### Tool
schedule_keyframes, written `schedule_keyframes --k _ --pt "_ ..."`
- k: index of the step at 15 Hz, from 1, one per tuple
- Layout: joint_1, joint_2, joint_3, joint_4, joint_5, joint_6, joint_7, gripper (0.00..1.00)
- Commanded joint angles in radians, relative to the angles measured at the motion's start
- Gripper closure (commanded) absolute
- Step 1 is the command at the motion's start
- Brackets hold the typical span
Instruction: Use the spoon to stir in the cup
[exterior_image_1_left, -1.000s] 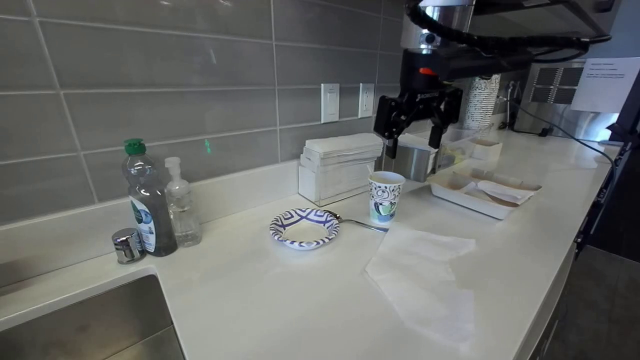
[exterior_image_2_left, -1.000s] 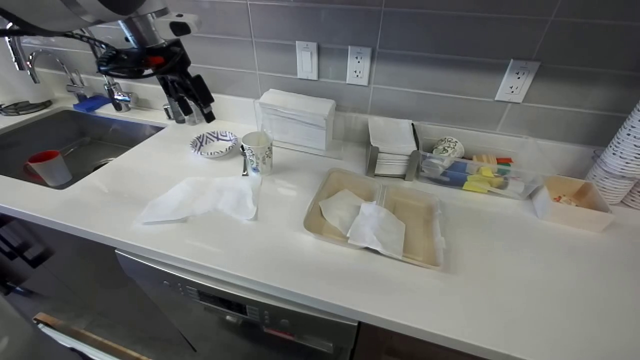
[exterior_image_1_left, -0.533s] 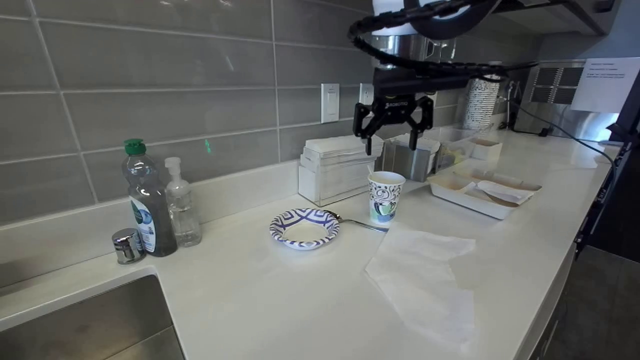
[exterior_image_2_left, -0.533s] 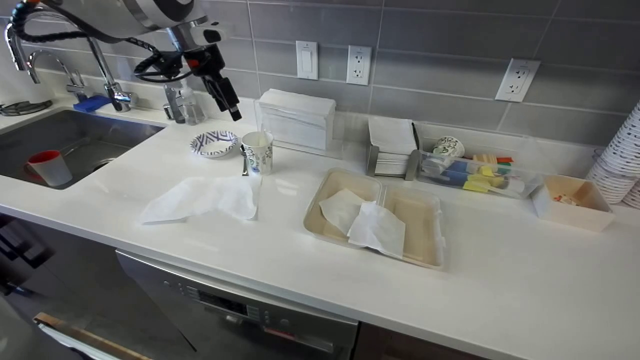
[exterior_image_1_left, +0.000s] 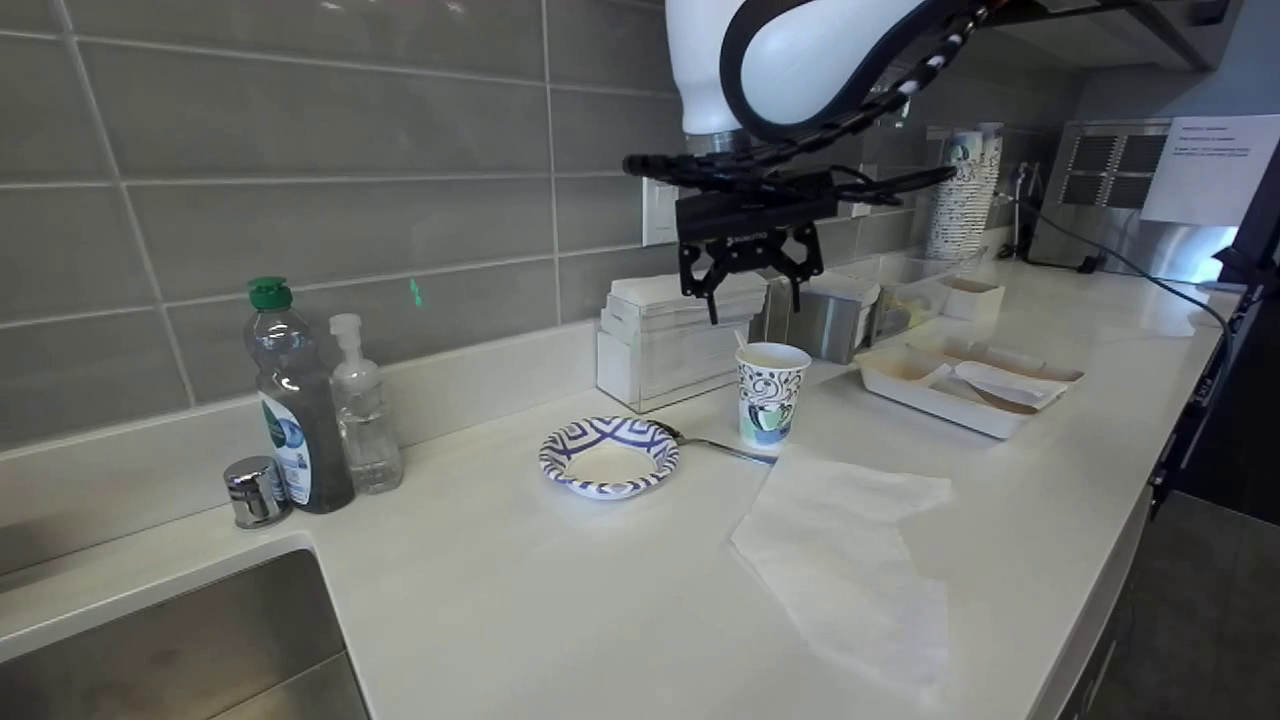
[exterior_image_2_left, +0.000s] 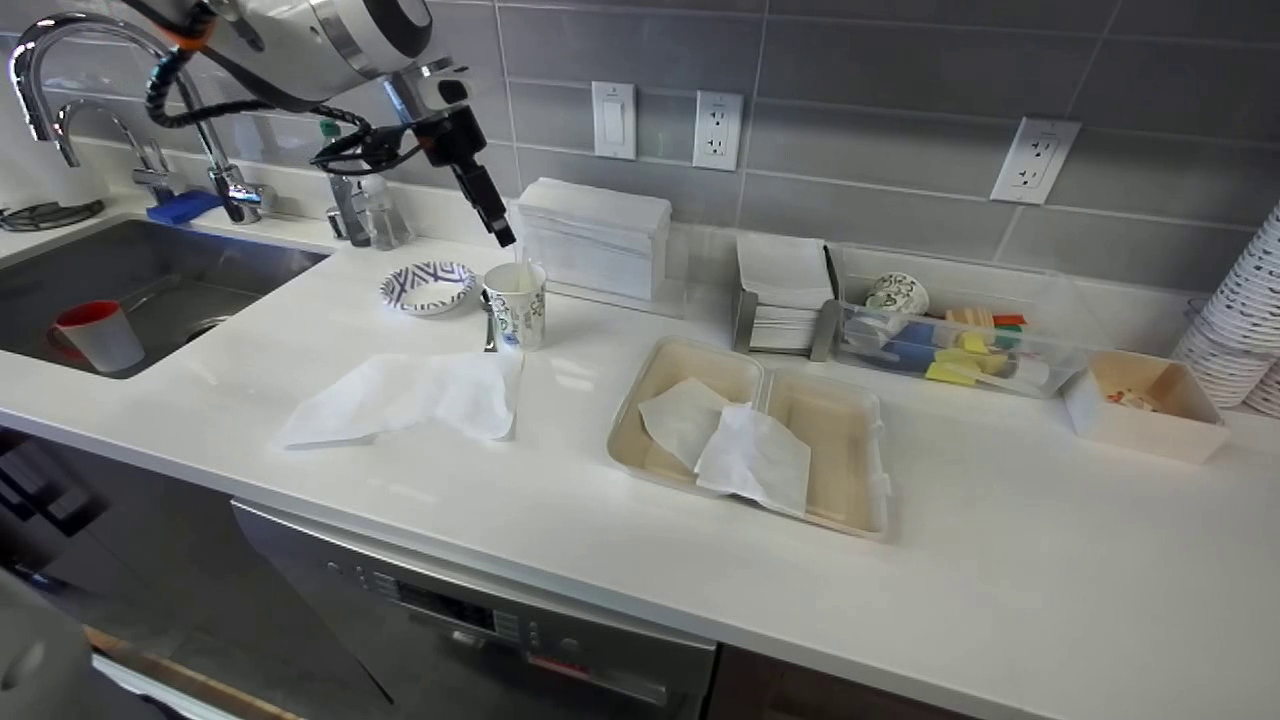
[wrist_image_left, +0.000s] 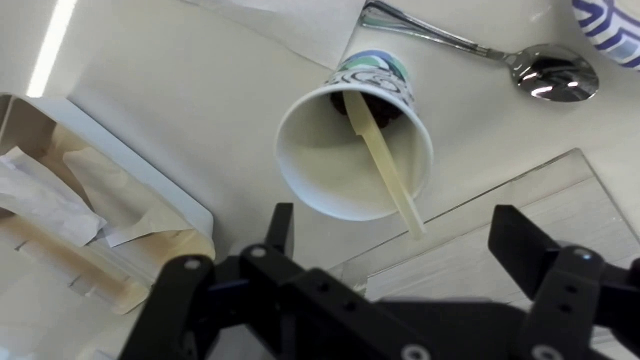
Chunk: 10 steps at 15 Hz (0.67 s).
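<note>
The white paper cup with its teal-green pattern (exterior_image_1_left: 770, 402) stands upright on the counter, also in an exterior view (exterior_image_2_left: 517, 312) and the wrist view (wrist_image_left: 312, 155). A pale slender utensil (wrist_image_left: 387, 162) leans inside it, its end sticking out past the rim; dark contents show at the bottom. The metal spoon (wrist_image_left: 554, 73) lies on the counter between cup and bowl, also in both exterior views (exterior_image_1_left: 735, 452) (exterior_image_2_left: 490, 328). My gripper (exterior_image_1_left: 755, 308) is open and empty above the cup, pointing down, also in an exterior view (exterior_image_2_left: 505, 238). In the wrist view the utensil's end shows between my fingers (wrist_image_left: 392, 214).
The patterned bowl (exterior_image_1_left: 609, 458) sits beside the spoon. A napkin stack in a clear holder (exterior_image_2_left: 592, 240) stands close behind the cup. A flat napkin (exterior_image_2_left: 410, 395) lies in front. An open takeout box (exterior_image_2_left: 840, 450) and a sink (exterior_image_2_left: 230, 255) are further off.
My gripper has come toward the cup, swinging round so both fingers face an exterior camera, and ends lower above the cup's rim. It stays open. Cup, pale utensil, spoon and bowl have not moved.
</note>
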Motion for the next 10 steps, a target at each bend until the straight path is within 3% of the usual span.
schedule_keyframes --k 1,3,4,10 --pt "0.069 0.112 -0.049 0.124 -0.059 -0.066 0.071 0.00" --pt "0.092 0.141 -0.070 0.154 -0.093 -0.052 0.082 0.00" --pt "0.081 0.091 -0.068 0.096 -0.046 -0.029 0.043 0.00" --pt "0.097 0.147 -0.088 0.154 -0.051 -0.050 0.058 0.00"
